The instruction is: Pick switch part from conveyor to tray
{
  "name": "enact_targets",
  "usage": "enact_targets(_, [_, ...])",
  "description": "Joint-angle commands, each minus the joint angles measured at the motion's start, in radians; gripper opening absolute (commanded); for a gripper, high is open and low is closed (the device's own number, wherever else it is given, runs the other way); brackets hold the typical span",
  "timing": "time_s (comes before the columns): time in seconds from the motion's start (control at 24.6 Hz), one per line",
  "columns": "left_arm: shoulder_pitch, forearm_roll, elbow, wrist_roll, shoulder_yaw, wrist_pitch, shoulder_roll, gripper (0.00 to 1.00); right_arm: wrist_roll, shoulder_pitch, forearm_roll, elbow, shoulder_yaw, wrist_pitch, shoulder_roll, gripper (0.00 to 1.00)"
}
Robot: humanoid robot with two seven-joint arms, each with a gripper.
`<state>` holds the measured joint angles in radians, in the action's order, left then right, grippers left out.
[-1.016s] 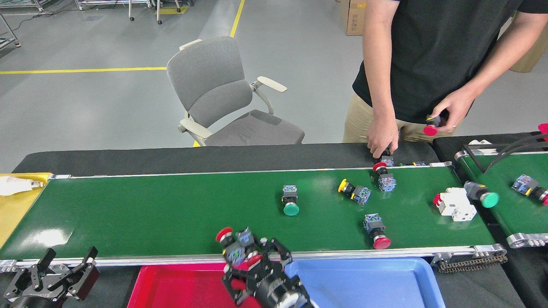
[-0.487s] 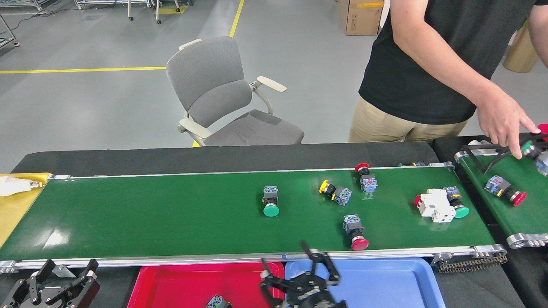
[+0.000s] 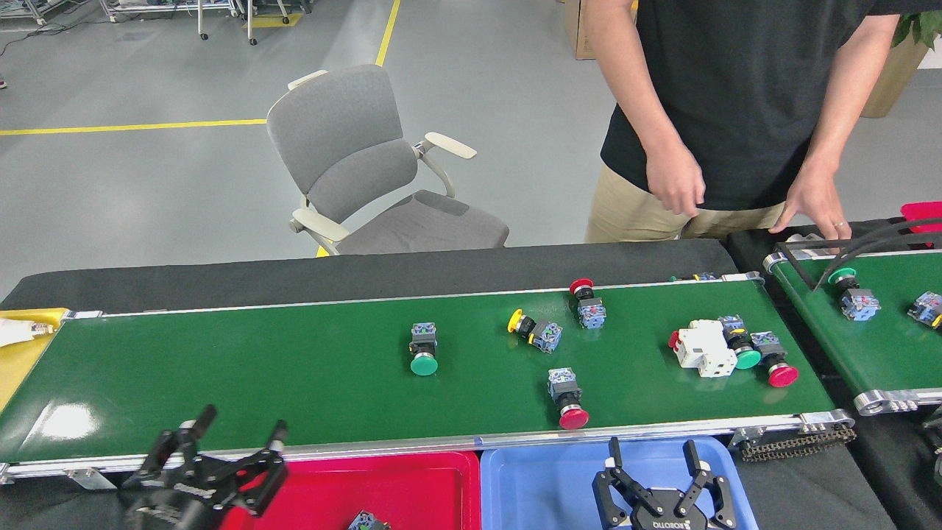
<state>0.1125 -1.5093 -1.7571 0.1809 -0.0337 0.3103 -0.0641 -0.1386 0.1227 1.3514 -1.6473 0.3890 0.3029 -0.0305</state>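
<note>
Both grippers are sitting empty at the near edge in the head view, which is the only angle going: right gripper (image 3: 653,455) hangs over the blue tray (image 3: 544,486) with its two fingers spread apart and nothing between them, left gripper (image 3: 235,438) is down by the near rail next to the red tray (image 3: 412,486), fingers also spread and bare. Closest switch part to the right one is the red-capped push button (image 3: 567,397), lying on its side on the conveyor (image 3: 221,368) just beyond the rail, a bit left of the gripper and down-belt from it, cap pointing at the rail. The green-capped push button (image 3: 422,352) is mid-belt, well apart from both grippers, and the yellow-capped one (image 3: 533,331) plus another red one (image 3: 586,302) sit further back. There's a white breaker-looking block (image 3: 703,346) at the right end with one button touching it and another just beyond that. One part already shows at the bottom edge of the red tray (image 3: 364,521). What could go sideways imo: if the belt's running, the red button won't be where you aimed; it's round-capped and lying flat so a pinch on the cap could roll or squirt it out; coming in low could clip the rail. Also a person's hand (image 3: 813,206) rests near the second belt (image 3: 876,346) on the right, so any wide swing that way is sketchy
</note>
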Motion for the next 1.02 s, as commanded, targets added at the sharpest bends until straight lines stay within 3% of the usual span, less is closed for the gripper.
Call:
enact_targets(0.0, [-0.040, -0.054, 0.015, 0.028, 0.020, -0.004, 0.044, 1.00, 0.094, -0.052, 0.006, 0.006, 0.044, -0.010, 0.015, 1.00])
enact_targets(0.16, [-0.140, -0.124, 0.126, 0.031, 0.052, -0.005, 0.130, 1.00, 0.217, -0.133, 0.064, 0.089, 0.074, -0.008, 0.087, 1.00])
enact_targets(0.41, [-0.281, -0.143, 0.312, 0.031, 0.048, -0.039, 0.150, 1.00, 0.246, -0.248, 0.080, 0.270, 0.074, -0.008, 0.185, 0.98])
enact_targets(0.49, [-0.310, -0.143, 0.361, 0.031, 0.044, -0.040, 0.149, 1.00, 0.247, -0.262, 0.074, 0.290, 0.082, -0.010, 0.187, 0.81])
enact_targets(0.61, [-0.341, -0.141, 0.421, 0.031, 0.037, -0.043, 0.147, 1.00, 0.257, -0.271, 0.080, 0.293, 0.125, -0.011, 0.185, 0.36])
enact_targets(0.65, [-0.353, -0.141, 0.441, 0.029, 0.037, -0.053, 0.145, 1.00, 0.257, -0.275, 0.078, 0.293, 0.133, -0.011, 0.184, 0.28])
enact_targets(0.77, [-0.392, -0.138, 0.508, 0.029, 0.037, -0.106, 0.142, 1.00, 0.257, -0.278, 0.078, 0.288, 0.149, -0.021, 0.184, 0.12])
enact_targets(0.97, [-0.439, -0.138, 0.570, 0.025, -0.002, -0.160, 0.141, 0.97, 0.249, -0.253, 0.080, 0.227, 0.258, -0.022, 0.153, 0.06])
